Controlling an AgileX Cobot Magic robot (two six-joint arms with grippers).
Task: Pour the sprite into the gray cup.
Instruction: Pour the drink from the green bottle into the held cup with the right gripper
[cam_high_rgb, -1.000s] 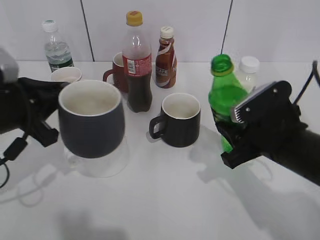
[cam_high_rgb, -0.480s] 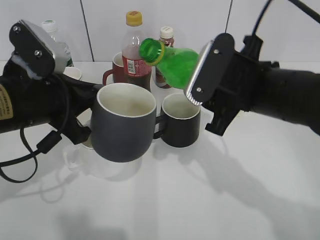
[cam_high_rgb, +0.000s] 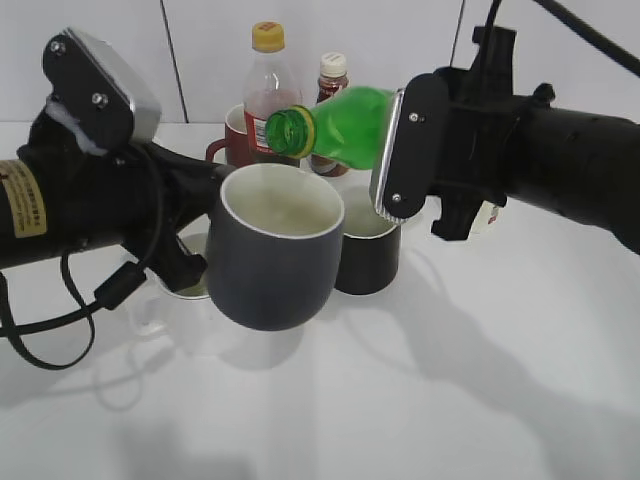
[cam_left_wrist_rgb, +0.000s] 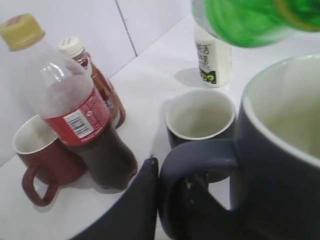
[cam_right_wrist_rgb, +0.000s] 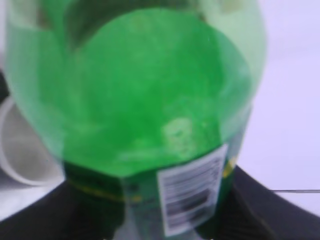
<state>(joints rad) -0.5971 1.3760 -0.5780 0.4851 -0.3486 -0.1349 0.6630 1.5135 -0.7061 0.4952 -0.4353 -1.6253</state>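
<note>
The white table fills the scene, with both black arms reaching in over it. The right gripper, coming from 3 o'clock in the exterior view, is clamped on the sprite; the right wrist view shows the green body and barcode label filling the frame between dark gripper parts. The bottle is tipped nearly flat, its open mouth pointing toward 9 o'clock and sitting just above the far rim of the gray cup.

The left gripper, coming from 9 o'clock, holds the gray cup lifted off the table by its handle; the left wrist view shows a dark finger pressed against the handle loop, closed on it. The cup stands upright, its off-white inside facing up under the bottle's neck.

At 12 o'clock of the cup stands the cola bottle with a yellow cap and red label, with a dark red mug beside it. A black mug rests on the table at 3 o'clock of the gray cup, just behind it. A brown coffee bottle stands near the cola, and a small white bottle stands farther off toward 2 o'clock.
</note>
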